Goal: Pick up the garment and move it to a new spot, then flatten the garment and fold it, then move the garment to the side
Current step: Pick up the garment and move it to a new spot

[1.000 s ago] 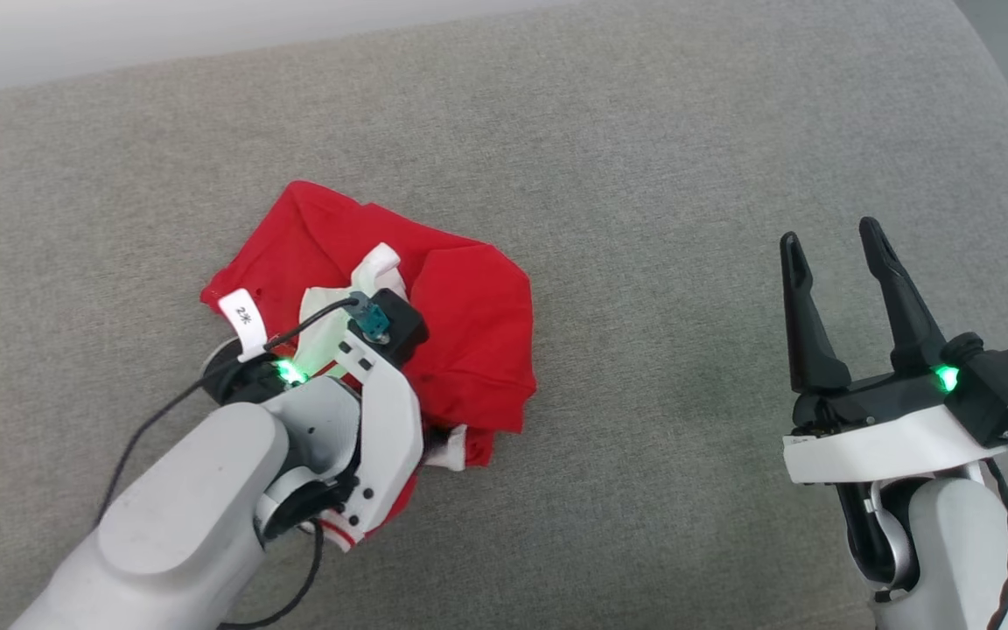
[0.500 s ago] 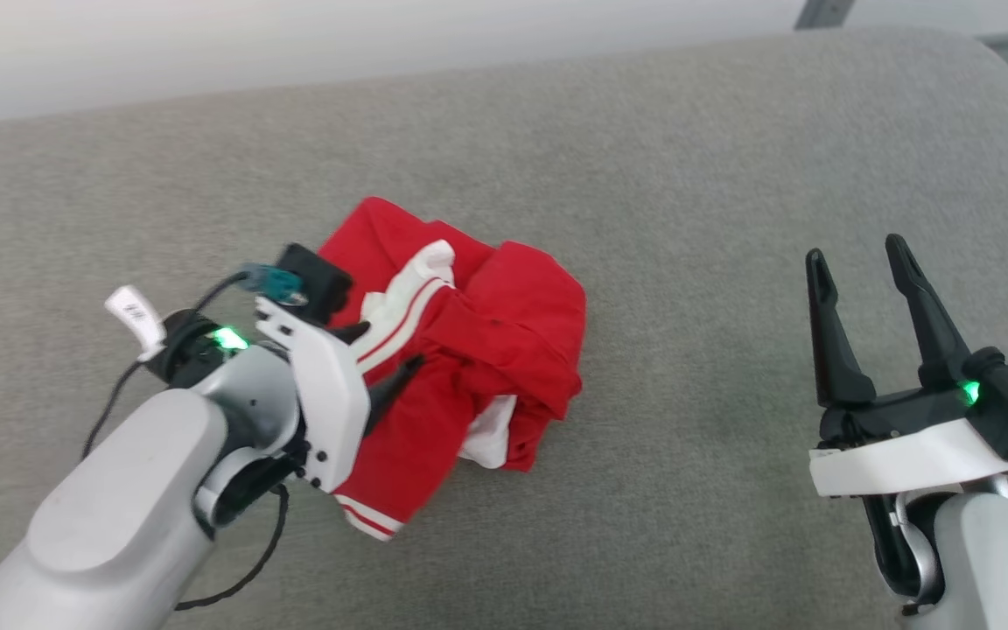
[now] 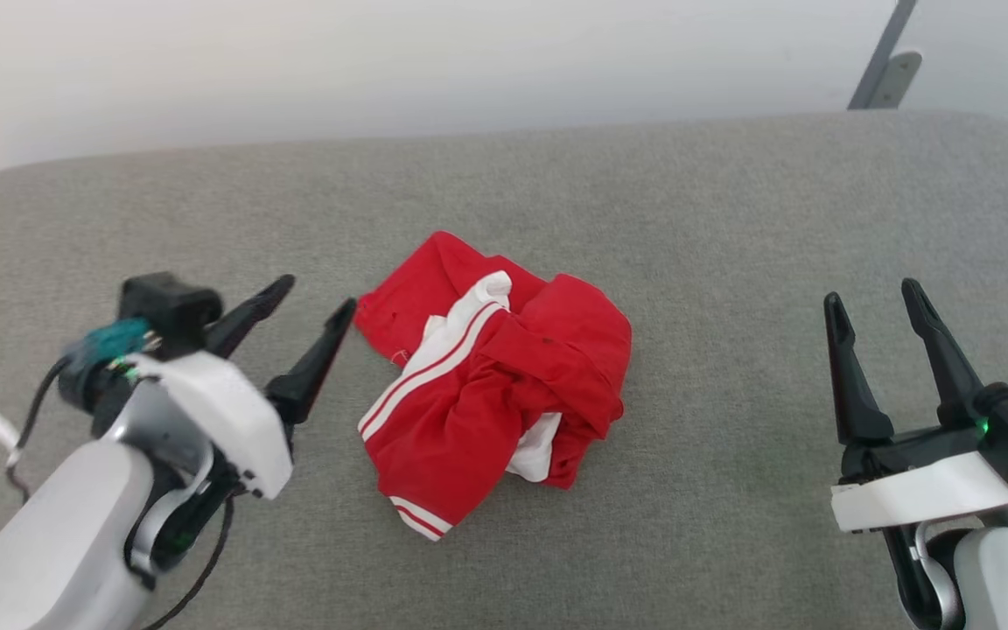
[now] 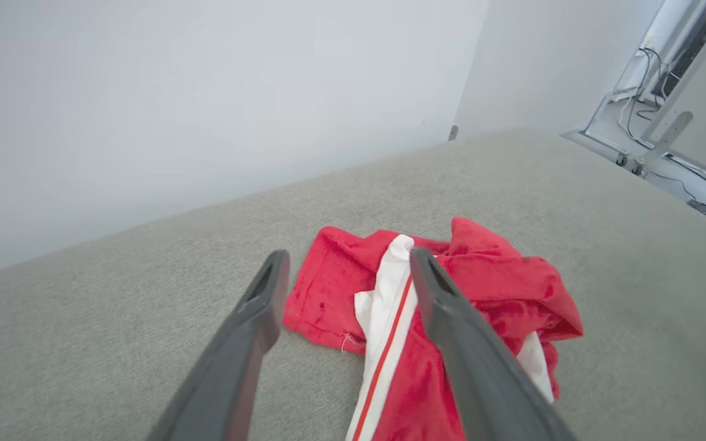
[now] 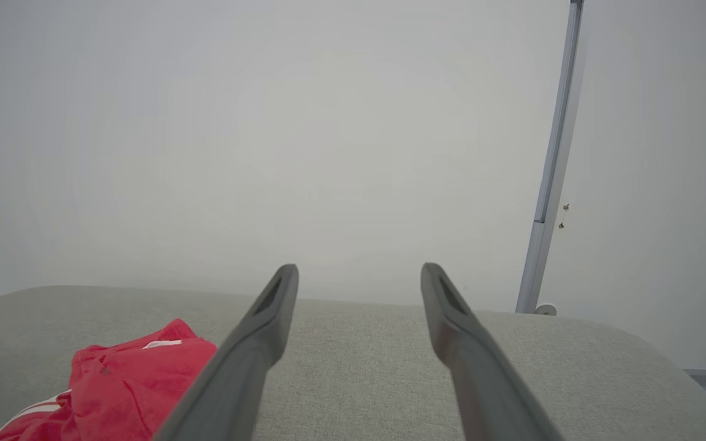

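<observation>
**Head view:** the garment (image 3: 491, 385) lies crumpled on the grey cushion (image 3: 731, 201), between the two arms but biased toward the left one.
- The heap's long axis runs near-to-far, slightly tilted.
- The white striped band (image 3: 430, 372) crosses it diagonally, far-right to near-left.
- Left gripper (image 3: 320, 291) is spread with nothing in it, fingers pointing at the heap's far-left corner. The nearer fingertip is just beside that red edge; I see no contact.
- Right gripper (image 3: 871, 292) is also spread and empty, well apart from the garment. Its fingers point away from the robot, not at the cloth.

**Left wrist view:** fingers apart, nothing between the pads.
- The garment lies ahead and off to the right of the finger axis.
- The right-hand finger overlaps the striped band in frame; the left-hand finger is over bare cushion.
- The gripper looks above the cloth rather than on it, but I can't confirm the height.

**Right wrist view:** fingers apart and empty, aimed at the cushion's far edge and the wall (image 5: 328, 122). A red corner of the garment sits at lower left, far off axis.

**Call:** the garment is to the left gripper's right and slightly ahead, so the left arm is clearly the nearer.
- The cloth is bunched, so flattening isn't started.
- The next grab is likely the left gripper on the far-left corner or the band.
- The right gripper needs a long reach across to take the opposite edge.
</observation>
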You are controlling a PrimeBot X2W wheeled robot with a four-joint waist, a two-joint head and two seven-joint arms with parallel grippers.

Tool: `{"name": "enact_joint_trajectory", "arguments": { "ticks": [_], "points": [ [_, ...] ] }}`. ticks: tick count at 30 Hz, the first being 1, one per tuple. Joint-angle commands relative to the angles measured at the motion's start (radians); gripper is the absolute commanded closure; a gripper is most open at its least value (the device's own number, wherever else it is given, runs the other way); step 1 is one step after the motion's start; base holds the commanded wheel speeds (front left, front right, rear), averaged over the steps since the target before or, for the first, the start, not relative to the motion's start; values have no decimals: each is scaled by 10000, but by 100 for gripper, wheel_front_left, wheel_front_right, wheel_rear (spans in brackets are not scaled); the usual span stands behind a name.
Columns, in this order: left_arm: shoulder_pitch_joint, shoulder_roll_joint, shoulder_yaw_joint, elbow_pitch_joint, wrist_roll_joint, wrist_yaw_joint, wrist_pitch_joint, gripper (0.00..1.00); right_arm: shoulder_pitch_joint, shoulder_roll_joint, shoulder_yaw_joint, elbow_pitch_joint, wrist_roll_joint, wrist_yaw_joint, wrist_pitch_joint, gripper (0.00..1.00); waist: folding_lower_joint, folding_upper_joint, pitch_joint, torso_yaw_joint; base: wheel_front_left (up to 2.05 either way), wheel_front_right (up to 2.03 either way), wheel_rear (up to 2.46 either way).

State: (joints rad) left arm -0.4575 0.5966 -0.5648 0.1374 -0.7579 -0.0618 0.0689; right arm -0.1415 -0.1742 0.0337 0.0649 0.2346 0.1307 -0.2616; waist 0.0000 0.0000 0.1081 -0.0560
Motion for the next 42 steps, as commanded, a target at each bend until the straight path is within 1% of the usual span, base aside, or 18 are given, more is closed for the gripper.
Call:
{"name": "enact_joint_trajectory", "arguments": {
  "ticks": [1, 8, 11, 14, 16, 20, 26, 32, 36, 37, 42],
  "points": [
    [218, 18, 65, -18, -49, 16, -159, 0, 126, -32, -4, -1, -53, 2, -52, 0, 0, 0, -113, 92, 0, 0, 0],
    [1470, 282, 816, -53, -17, 253, -2249, 0, 350, -111, -129, 10, -65, 2, -52, 0, 0, 0, -427, 249, 0, 0, 0],
    [1976, 309, 1131, -70, -46, 365, -2894, 0, 470, -121, -207, 14, -83, 2, -52, 0, 0, 0, -505, 310, 0, 0, 0],
    [2499, 271, 1546, -74, 30, 531, -3213, 0, 523, -127, -266, 40, -98, 2, -52, 0, 0, 0, -559, 358, 0, 0, 0],
    [2818, 190, 1852, -152, 100, 566, -3301, 0, 556, -129, -333, 37, -95, 2, -52, 0, 0, 0, -591, 399, 0, 0, 0],
    [3464, 31, 2717, -372, 337, 708, -3348, 0, 690, -113, -486, -2, -129, 2, -52, 0, 0, 0, -654, 472, 0, 0, 0],
    [4495, -619, 4348, -643, 1045, 497, -3350, 0, 859, -85, -640, -173, -185, 2, -52, 0, 0, 0, -711, 552, 0, 0, 0],
    [5242, -1427, 5614, -840, 1746, 52, -3352, 0, 965, -19, -849, -258, -265, 2, -52, 0, 0, 0, -726, 621, 0, 0, 0],
    [5515, -1887, 6148, -857, 2034, -303, -3351, 0, 1107, 42, -938, -256, -317, 2, -52, 0, 0, 0, -791, 648, 0, 0, 0],
    [5515, -1887, 6148, -857, 2034, -303, -3351, 0, 1107, 42, -938, -256, -317, 2, -52, 0, 0, 0, -791, 648, 0, 0, 0],
    [5787, -2340, 6531, -814, 2447, -581, -3352, 0, 1241, 121, -1005, -234, -370, 2, -52, 0, 0, 0, -912, 662, 0, 0, 0]
  ]
}}
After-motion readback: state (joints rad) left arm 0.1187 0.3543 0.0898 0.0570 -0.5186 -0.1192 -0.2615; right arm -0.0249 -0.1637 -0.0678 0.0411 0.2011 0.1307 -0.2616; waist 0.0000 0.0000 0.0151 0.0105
